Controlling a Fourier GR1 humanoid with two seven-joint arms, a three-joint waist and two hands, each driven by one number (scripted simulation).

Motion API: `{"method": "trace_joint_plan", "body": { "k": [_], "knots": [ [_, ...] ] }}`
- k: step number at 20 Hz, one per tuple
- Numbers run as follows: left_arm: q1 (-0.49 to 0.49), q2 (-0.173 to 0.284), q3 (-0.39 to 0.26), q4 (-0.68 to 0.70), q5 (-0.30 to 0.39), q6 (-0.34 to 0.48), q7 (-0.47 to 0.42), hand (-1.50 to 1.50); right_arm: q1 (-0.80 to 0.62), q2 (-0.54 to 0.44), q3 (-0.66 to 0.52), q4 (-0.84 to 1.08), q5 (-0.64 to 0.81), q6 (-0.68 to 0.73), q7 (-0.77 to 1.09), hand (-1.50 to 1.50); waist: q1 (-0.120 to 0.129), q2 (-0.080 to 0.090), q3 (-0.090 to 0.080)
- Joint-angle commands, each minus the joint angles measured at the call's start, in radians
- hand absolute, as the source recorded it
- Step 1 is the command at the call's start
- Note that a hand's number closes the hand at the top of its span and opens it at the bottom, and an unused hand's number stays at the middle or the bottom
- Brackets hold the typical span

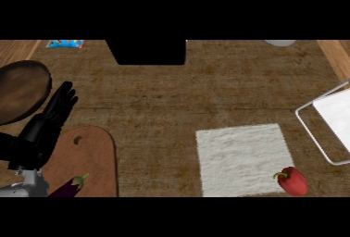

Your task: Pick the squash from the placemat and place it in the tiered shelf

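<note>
White placemat (240,157) flat, red bell pepper on its near right corner; white-wire tiered shelf (327,125) right edge.

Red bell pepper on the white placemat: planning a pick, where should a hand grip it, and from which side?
Likely across the red bell pepper's broad body, from above: it lies on its side, green stem pointing left over the white placemat.
</note>
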Motion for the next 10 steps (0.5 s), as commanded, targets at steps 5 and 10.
{"method": "trace_joint_plan", "body": {
  "k": [5,10],
  "knots": [
    [-0.012,0.001,0.009,0.028,0.003,-0.009,-0.018,0.00,-0.006,-0.124,0.006,0.176,0.175,0.010,0.020,-1.50,0.010,-0.001,0.001],
    [-0.019,0.002,0.020,0.075,0.003,-0.020,-0.062,0.00,-0.069,-0.072,-0.059,0.061,0.073,0.061,0.066,-1.50,-0.005,-0.006,0.000]
  ]
}}
